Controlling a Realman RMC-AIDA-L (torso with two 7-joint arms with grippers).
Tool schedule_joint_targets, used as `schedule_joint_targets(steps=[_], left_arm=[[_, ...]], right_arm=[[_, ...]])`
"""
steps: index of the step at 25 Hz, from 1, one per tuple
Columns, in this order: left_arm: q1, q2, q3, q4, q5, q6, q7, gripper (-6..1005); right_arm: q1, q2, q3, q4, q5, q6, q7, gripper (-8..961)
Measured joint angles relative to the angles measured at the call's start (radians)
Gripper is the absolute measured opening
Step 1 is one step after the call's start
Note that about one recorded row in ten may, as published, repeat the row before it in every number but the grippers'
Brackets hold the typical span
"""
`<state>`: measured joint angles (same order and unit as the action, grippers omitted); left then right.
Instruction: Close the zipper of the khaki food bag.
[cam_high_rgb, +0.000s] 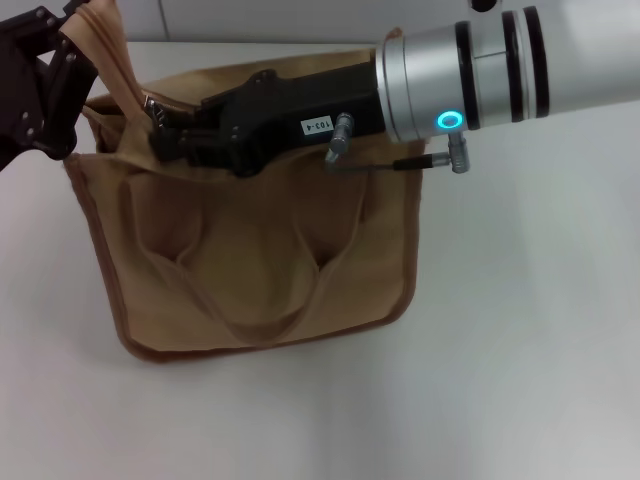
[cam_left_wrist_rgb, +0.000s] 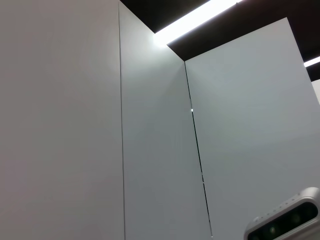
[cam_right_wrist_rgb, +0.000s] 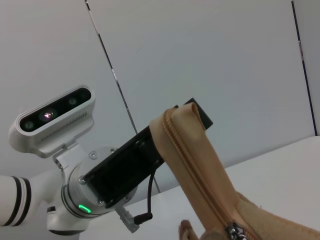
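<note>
The khaki food bag stands on the white table, front pockets and looped handle facing me. My left gripper is at the bag's far left corner, shut on the raised tan tail of the zipper. The right wrist view shows that same left gripper with the tape rising between its black fingers. My right gripper reaches across the bag's top from the right. Its fingers are together at the silver slider, near the left end. The slider also shows in the right wrist view.
The right arm's silver forearm and a black cable cross above the bag's right side. The left wrist view shows only white wall panels, a dark ceiling with bright light strips and a white camera housing.
</note>
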<state>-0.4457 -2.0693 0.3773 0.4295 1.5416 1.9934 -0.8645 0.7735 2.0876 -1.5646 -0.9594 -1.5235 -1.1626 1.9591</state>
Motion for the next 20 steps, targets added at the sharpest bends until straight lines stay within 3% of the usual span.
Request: schedule_joint_targets(steps=[7, 9, 20], left_arm=[[0.005, 0.0, -0.005, 0.0, -0.008, -0.002, 0.001, 65], [0.006, 0.0, -0.005, 0.0, -0.008, -0.003, 0.001, 66], [0.009, 0.0, -0.006, 0.0, -0.008, -0.006, 0.005, 68]], right_arm=[[-0.055, 0.0, 0.005, -0.069, -0.001, -0.013, -0.003, 150], [-0.06, -0.001, 0.005, -0.075, -0.001, -0.025, -0.004, 24], [-0.062, -0.002, 0.009, -0.077, -0.002, -0.037, -0.006, 5]])
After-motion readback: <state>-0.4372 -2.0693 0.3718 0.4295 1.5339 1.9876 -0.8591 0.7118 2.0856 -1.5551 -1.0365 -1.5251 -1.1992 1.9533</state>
